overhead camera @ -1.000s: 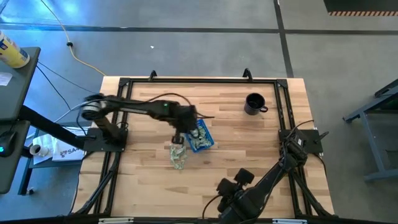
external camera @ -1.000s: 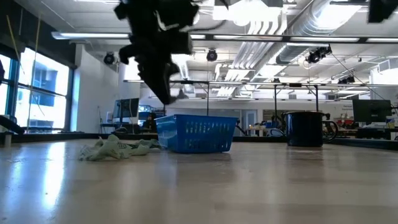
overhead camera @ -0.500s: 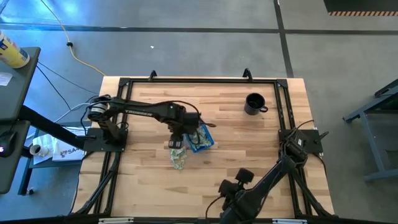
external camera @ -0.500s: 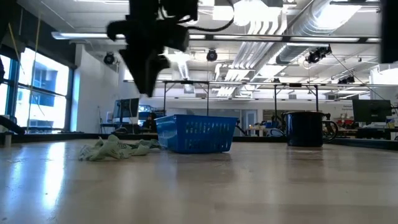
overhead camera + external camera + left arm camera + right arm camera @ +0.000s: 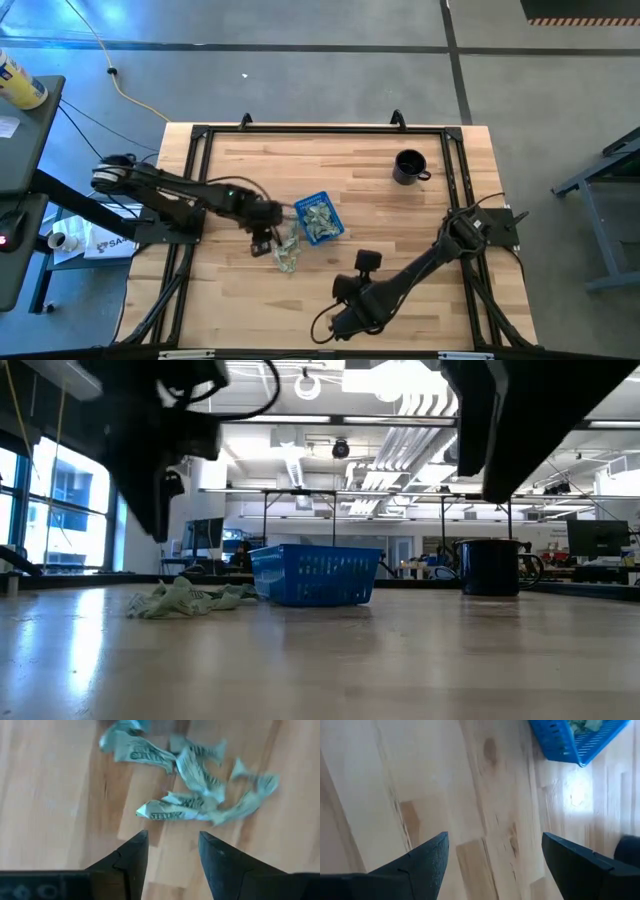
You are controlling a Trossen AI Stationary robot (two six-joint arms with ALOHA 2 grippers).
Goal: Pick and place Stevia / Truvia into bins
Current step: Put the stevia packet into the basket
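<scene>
Packets of Stevia / Truvia [image 5: 288, 252] lie in a loose heap on the wooden table [image 5: 400, 230], a little left of centre in the high view and just beside the lower left corner of the blue tray [image 5: 321, 219]. More pale green packets already sit inside that tray. The left wrist view shows the loose heap close up as crumpled, overlapping packets [image 5: 192, 785]; I count roughly six or seven there, though the overlap makes an exact count uncertain. Those in the tray are too small to count.

The left gripper [image 5: 262, 240] hangs just left of the heap, above the board, with its two dark fingers [image 5: 131, 857] spread apart and nothing between them. It looks to be between picks: lined up near the pile but not yet on a packet. The next move calls for lowering the spread jaws over a single packet at the near edge of the heap, pinching it flat against the wood, and then carrying it the short way right to the tray. Packets this thin and tangled may come up in twos or slip out.

The right gripper [image 5: 343, 310] sits low in the high view, below and right of the tray, jaws wide and empty, its camera catching a corner of the tray [image 5: 575, 742].

One tray, two arms, and one black mug [image 5: 408, 167] at the upper right of the table, well apart from the work.
</scene>
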